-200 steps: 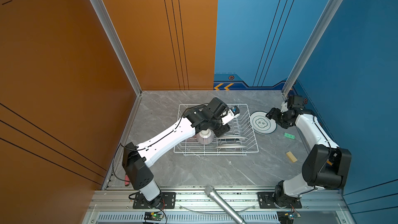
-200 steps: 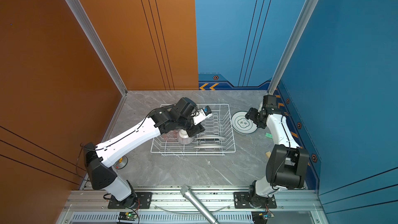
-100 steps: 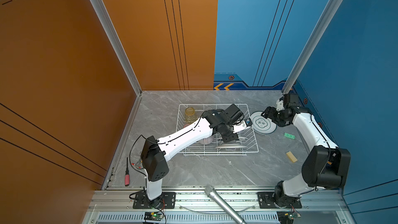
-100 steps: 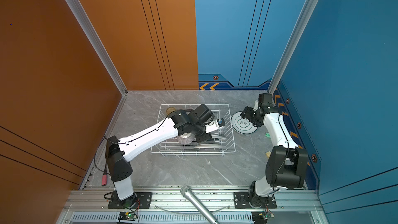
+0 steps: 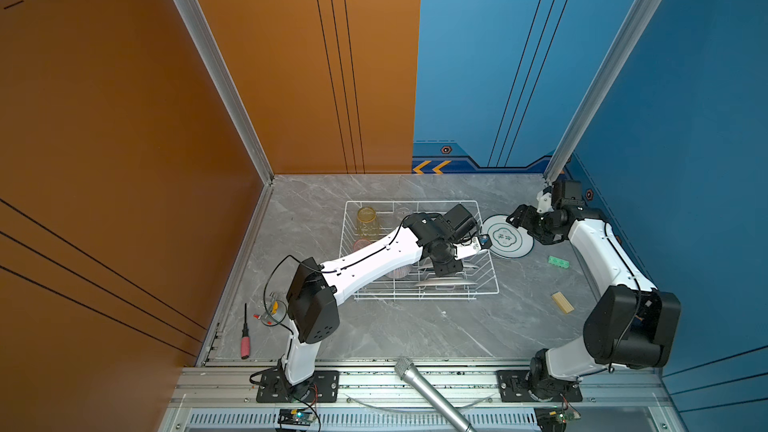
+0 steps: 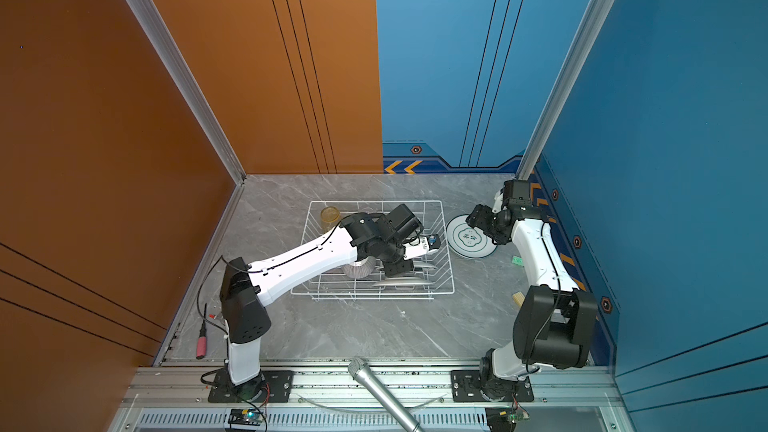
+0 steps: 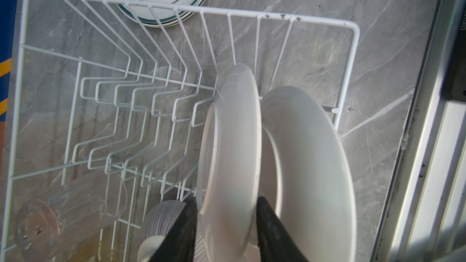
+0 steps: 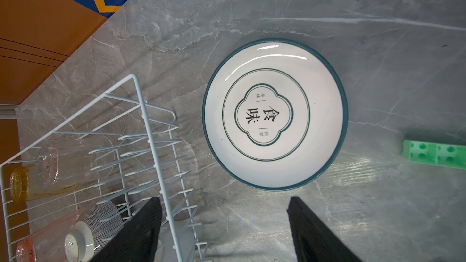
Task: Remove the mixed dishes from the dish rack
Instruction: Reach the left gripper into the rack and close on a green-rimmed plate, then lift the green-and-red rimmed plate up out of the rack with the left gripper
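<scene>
The grey marble-patterned table [image 5: 374, 326] is carrying the white wire dish rack [image 5: 415, 295] near its middle; a stack of plates [image 5: 507, 238] is lying just beside the rack's right side; a green block [image 5: 559, 261] and a wooden block [image 5: 562, 302] are resting nearer the right edge; a pink-handled screwdriver [image 5: 245, 342] is lying at the front left corner.

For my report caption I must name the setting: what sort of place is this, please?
Probably a robot test booth, not a real kitchen: two robot arms bolted to an aluminium rail, orange and blue panel walls, and a stray screwdriver.

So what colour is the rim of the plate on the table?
Dark teal; see the plate in right wrist view.
</scene>
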Motion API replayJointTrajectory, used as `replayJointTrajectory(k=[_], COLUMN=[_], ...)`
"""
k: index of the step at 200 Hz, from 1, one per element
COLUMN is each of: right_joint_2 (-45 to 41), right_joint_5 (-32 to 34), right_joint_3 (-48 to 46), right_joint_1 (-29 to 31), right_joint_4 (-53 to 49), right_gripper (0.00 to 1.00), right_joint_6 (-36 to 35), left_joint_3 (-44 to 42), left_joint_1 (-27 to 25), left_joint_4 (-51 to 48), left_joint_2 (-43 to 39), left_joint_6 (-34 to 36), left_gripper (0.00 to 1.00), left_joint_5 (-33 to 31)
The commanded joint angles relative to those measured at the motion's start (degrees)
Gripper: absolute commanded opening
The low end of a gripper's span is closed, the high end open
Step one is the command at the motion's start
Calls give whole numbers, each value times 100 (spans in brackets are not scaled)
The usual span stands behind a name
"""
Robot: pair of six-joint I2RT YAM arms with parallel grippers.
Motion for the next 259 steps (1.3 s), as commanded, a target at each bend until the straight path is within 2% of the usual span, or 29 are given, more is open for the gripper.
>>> replayJointTrajectory(k=[1, 42, 195, 228, 259], right_joint_2=[-138, -188, -269, -269, -269], right_joint_5=[-97, -156, -273, -291, -309], right_joint_3=[54, -24, -231, -267, -284], right_joint_1=[-62, -158, -295, -313, -324], right_joint_4=[-101, -57, 32, 55, 67], right_gripper=[77, 77, 78, 77, 78], right_joint_6=[-104, -107, -108, -102, -98], left_joint_3=[213, 345, 675, 721, 728], left_joint_1=[-27, -14, -176, -185, -186], left_joint_4=[-194, -194, -173, -168, -172], left_joint_2=[193, 356, 746, 774, 748], left_joint_6=[121, 191, 410, 429, 441], left_gripper=[39, 36, 9, 4, 2], left_joint_5=[-249, -556, -1981, -2073, -2121])
